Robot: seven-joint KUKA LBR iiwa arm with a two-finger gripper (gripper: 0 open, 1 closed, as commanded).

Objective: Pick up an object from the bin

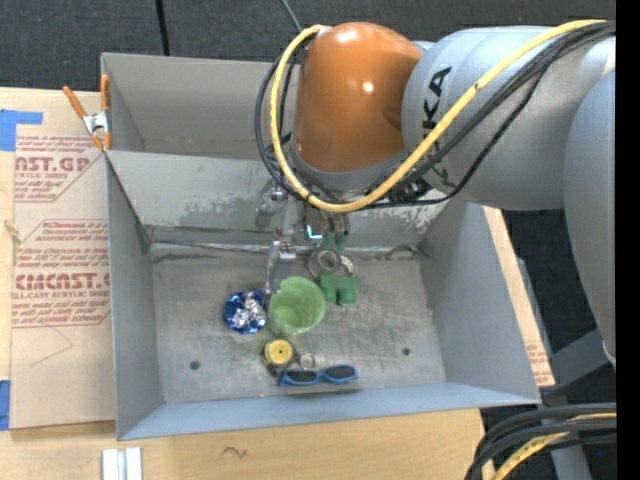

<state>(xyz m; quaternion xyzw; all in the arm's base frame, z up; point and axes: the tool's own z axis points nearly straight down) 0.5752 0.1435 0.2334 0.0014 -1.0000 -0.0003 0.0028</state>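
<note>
Hand (302, 246) over green cup (296, 306); state cannot be told. Around cup in bin (180, 298): blue foil ball (245, 312), green block (344, 289), yellow disc (277, 351), sunglasses (318, 375).

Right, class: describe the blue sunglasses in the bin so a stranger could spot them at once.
Start at the grey bin and go to its floor by the near wall. In front of the light green cup, beside a small yellow disc, lie the sunglasses, the only long, flat blue thing.

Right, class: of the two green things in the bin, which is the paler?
The round cup in the middle; the small blocky piece beside it is darker green.
</note>
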